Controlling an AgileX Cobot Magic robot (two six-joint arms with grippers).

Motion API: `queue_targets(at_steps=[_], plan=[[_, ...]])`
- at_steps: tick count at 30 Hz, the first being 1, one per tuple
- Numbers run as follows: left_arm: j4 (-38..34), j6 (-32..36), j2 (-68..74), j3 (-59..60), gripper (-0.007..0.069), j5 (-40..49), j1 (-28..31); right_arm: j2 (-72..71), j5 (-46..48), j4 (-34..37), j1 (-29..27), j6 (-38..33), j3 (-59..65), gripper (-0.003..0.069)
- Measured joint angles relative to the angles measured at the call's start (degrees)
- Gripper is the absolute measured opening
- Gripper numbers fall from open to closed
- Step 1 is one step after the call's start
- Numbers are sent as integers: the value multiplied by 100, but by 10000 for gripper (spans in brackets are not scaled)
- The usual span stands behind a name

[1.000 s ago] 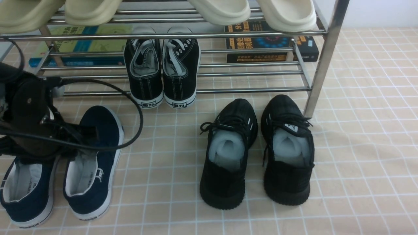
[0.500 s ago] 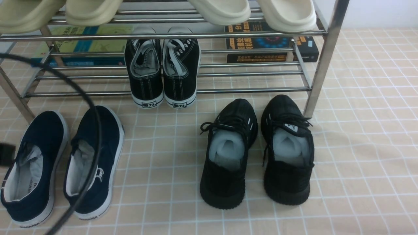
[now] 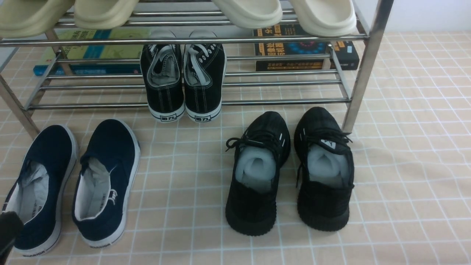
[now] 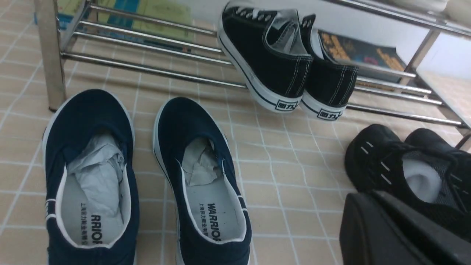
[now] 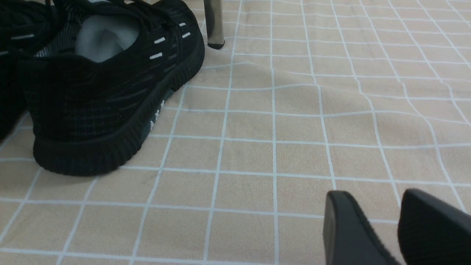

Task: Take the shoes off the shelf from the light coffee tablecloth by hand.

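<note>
The two navy-blue slip-on shoes stand side by side on the light coffee tablecloth, in front of the chrome shelf near its left post. Nothing holds them. They also show in the left wrist view, with crumpled paper inside. My left gripper hangs back, at the near left edge. Its fingers lie together with no gap showing, and it is empty. Only a dark bit of the left arm shows in the front view. My right gripper is open and empty, low over bare cloth.
A black lace-up pair sits on the shelf's lower tier, with books behind it. Cream slippers sit on the upper tier. An all-black knit pair stands on the cloth by the right post.
My left arm and its cable have pulled back from over the navy shoes toward the near left edge. The shoes stay on the cloth. The right side has not changed.
</note>
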Motion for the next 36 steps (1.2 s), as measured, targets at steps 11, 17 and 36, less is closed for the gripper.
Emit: queue_targets(at_steps=[11, 17, 36], plan=[[339, 0, -319, 765, 15, -97, 0, 0, 0, 0, 0, 0, 0, 239], [795, 0, -319, 1314, 19, -215, 391, 0, 0, 0, 0, 0, 0, 239], [1078, 0, -514, 1798, 29, -478, 912, 0, 0, 0, 0, 0, 0, 239]])
